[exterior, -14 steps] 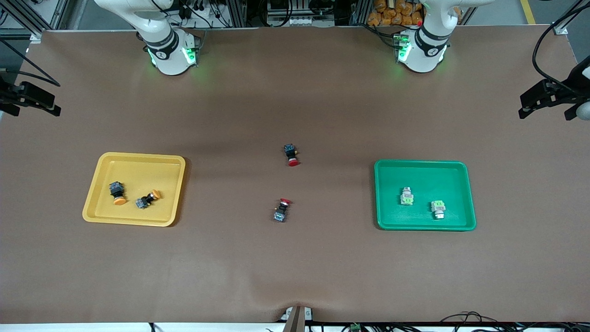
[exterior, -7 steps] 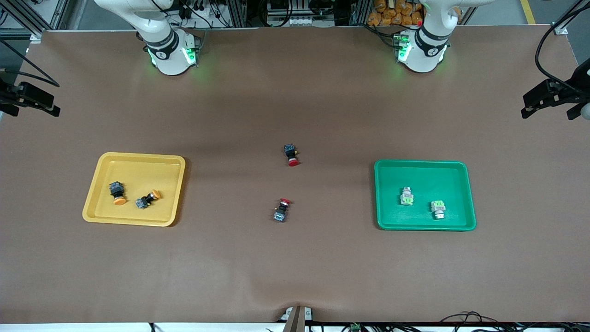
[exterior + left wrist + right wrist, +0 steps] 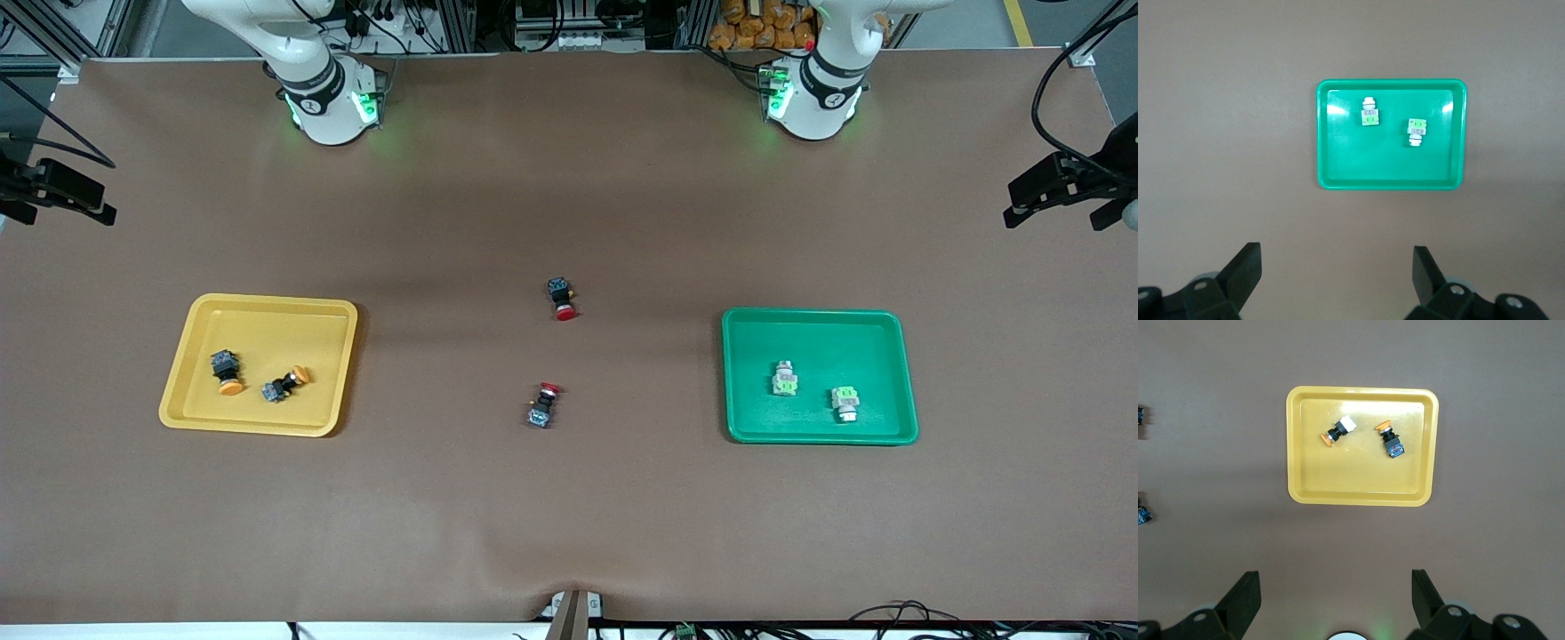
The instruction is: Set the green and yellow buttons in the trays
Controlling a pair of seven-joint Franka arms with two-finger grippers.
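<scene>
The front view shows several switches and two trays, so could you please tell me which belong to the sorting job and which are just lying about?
Part of the job:
- yellow tray, holding two yellow buttons
- green tray, holding two green buttons

Just lying about:
- two red-capped switches on the bare table between the trays

You are looking at a brown bench (image 3: 569,498) carrying two trays and two loose switches. The yellow tray (image 3: 191,318) is sitting toward the right arm's end, the green tray (image 3: 907,356) toward the left arm's end. Between them, mid-bench, two red-capped switches are lying apart: one (image 3: 562,299) nearer the arms' edge, the other (image 3: 543,405) nearer the front camera's edge.
</scene>
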